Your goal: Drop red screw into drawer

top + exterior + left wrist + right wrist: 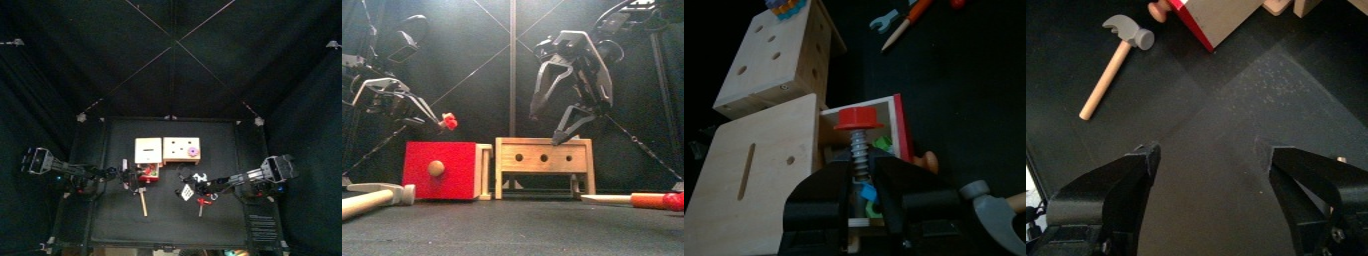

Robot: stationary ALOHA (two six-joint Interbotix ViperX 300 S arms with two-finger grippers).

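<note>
My left gripper [861, 195] is shut on the red screw [854, 119], gripping its grey threaded shaft with the red head pointing away. The screw hangs over the open drawer [902, 125], a small red-fronted tray pulled out of the pale wooden box [751, 185]. In the front view the screw [449, 122] is held above the drawer's red front with its wooden knob [444, 170]. My right gripper [569, 124] is open and empty, hanging above the table in front of the tan box [543, 158]. From above, the left gripper [134, 176] is at the drawer and the right gripper [201, 186] stands apart.
A hammer [1113, 55] lies on the table in front of the drawer; it also shows in the front view [376, 200]. A screwdriver [652, 200] and a wrench [885, 18] lie toward the right. The tan box [182, 150] stands beside the pale box.
</note>
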